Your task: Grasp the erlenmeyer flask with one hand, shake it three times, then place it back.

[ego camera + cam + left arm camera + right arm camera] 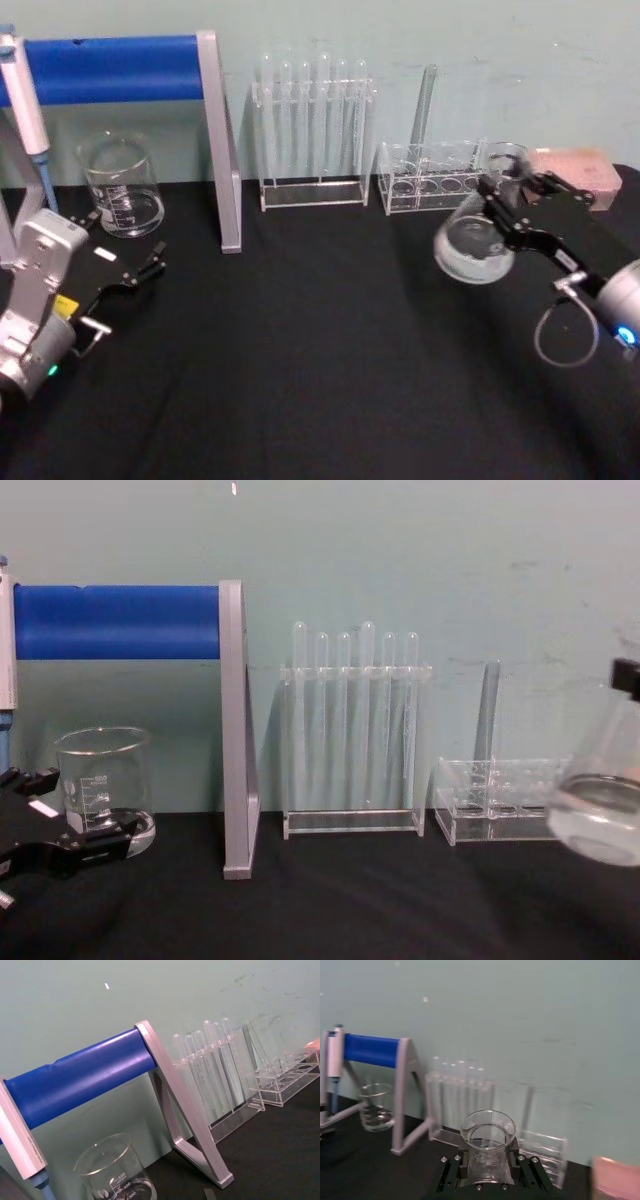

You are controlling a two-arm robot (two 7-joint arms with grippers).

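Left gripper (pixel 125 272) sat idle, spread, far left of low rack (pixel 432 185). Right gripper (pixel 499 203) pinched flask (pixel 470 248) by neck, tilted before rack; flask's side cropped in chest view.

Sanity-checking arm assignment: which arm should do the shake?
Right. The right gripper is shut on the neck of the erlenmeyer flask, holding it tilted. The left gripper sits open far left, by the beaker.

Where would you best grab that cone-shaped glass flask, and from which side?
Grip the flask by its narrow neck, from the side: its base is probably too wide, and the flared rim stops it slipping. The right hand holds it there.
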